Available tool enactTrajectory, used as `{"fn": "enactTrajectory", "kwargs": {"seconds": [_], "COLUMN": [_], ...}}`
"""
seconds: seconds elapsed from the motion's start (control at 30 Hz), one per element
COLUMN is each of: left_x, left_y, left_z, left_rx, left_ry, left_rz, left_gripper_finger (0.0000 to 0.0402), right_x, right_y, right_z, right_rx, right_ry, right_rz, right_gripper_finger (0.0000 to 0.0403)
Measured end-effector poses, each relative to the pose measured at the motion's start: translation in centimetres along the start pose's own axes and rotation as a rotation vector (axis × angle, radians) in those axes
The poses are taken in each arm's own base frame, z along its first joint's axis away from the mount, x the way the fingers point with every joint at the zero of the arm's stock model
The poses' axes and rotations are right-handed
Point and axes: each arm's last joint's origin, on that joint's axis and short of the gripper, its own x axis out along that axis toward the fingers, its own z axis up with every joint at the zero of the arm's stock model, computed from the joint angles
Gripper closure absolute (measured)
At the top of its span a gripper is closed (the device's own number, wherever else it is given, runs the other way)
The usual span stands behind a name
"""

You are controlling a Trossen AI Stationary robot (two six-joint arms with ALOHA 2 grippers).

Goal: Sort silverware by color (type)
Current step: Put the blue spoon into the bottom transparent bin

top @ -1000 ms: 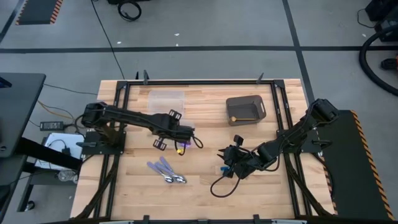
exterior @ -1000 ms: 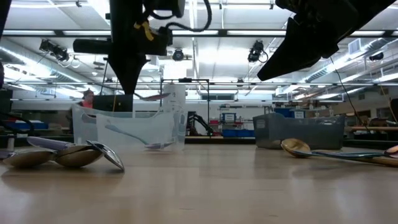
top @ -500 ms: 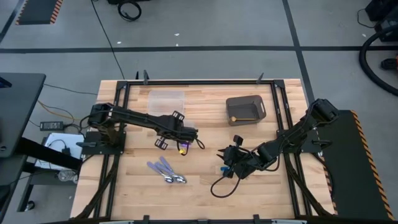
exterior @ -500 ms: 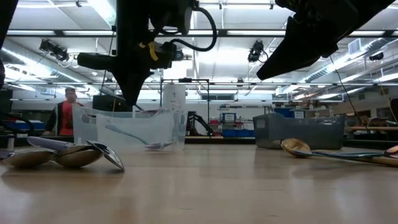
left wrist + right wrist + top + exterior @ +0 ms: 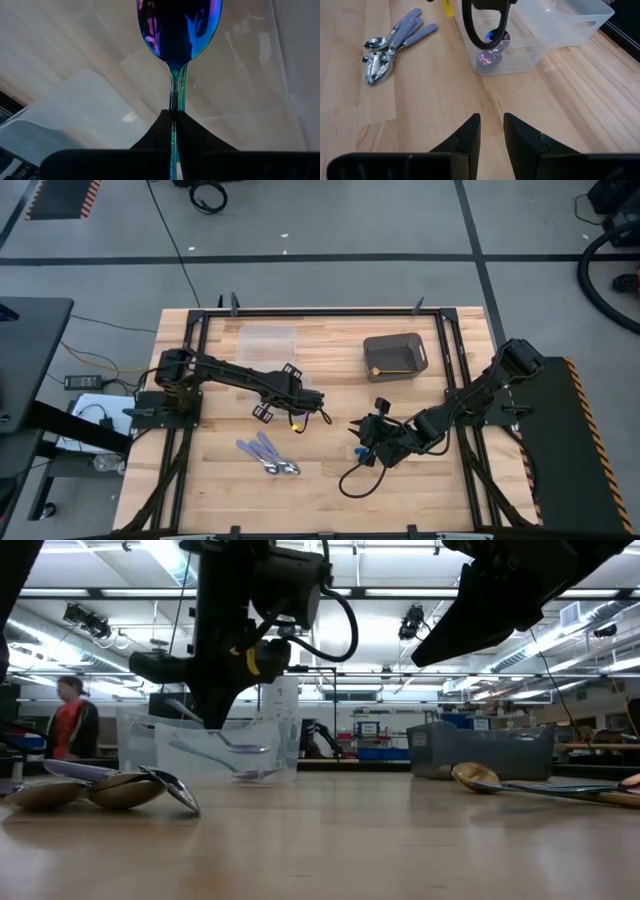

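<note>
Left wrist view: I am pinching the slim, stiff, likely slippery teal-handled spoon (image 5: 178, 30) mid-handle in the closed left gripper (image 5: 173, 125), my right gripper (image 5: 491, 131) idling part-open, empty.

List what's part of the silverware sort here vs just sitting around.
In the job:
- iridescent spoon, clamped in the left gripper
- lavender-handled spoons on the table
- gold spoon in the dark grey bin
- right gripper, open, waiting
- clear tub

Lying about:
- person in the background

Bare wood lies between the lavender spoons (image 5: 268, 455) and the clear tub (image 5: 268, 340); the left arm (image 5: 235, 375) crosses it.
</note>
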Motion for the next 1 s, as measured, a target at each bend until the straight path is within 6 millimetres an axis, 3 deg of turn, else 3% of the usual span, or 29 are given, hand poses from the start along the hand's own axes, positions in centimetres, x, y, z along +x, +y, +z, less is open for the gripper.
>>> {"fn": "enactTrajectory", "kwargs": {"seconds": [0.77, 1.0], "left_x": [0.22, 0.24], "left_y": [0.3, 0.42], "left_z": [0.54, 0.65], "left_rx": [-0.032, -0.042], "left_ry": [-0.079, -0.093], "left_rz": [-0.048, -0.043], "left_gripper_finger": [0.0386, 0.0331], "right_x": [-0.01, 0.0], "right_y": [0.06, 0.05], "right_z": [-0.03, -0.03], "right_rx": [0.004, 0.004], "right_ry": [0.009, 0.009], "right_rz": [0.017, 0.016], "right_gripper_finger": [0.0308, 0.0308]}}
